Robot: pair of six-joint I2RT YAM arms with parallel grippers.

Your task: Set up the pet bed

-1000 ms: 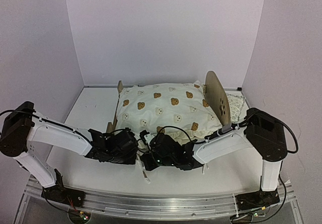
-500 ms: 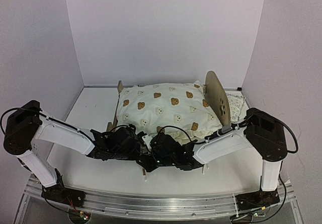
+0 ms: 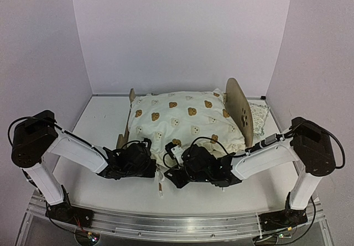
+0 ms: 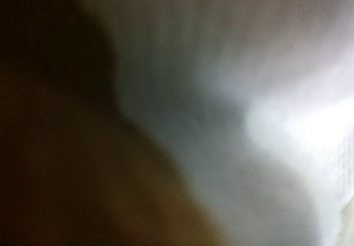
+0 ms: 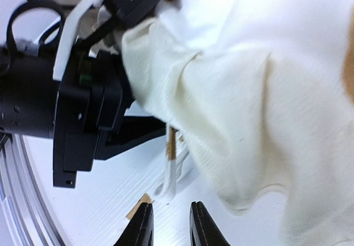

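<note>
Since quilt (image 3: pixel 182 119) prob. must cover pet bed (image 3: pixel 237 105), arms crowd near hem: R end effector (image 5: pixel 171 226) slightly parted, empty; L end effector (image 3: pixel 145 160) shut.

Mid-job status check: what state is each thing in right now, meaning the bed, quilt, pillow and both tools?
pet bed: standing upright, headboard at the right end, top covered by the quilt.
quilt: spread over the bed, near edge hanging and bunched at the left tool.
pillow: off the bed, behind the headboard.
left tool: against the quilt's near edge; shut.
right tool: open, empty, just off the quilt's edge.
</note>
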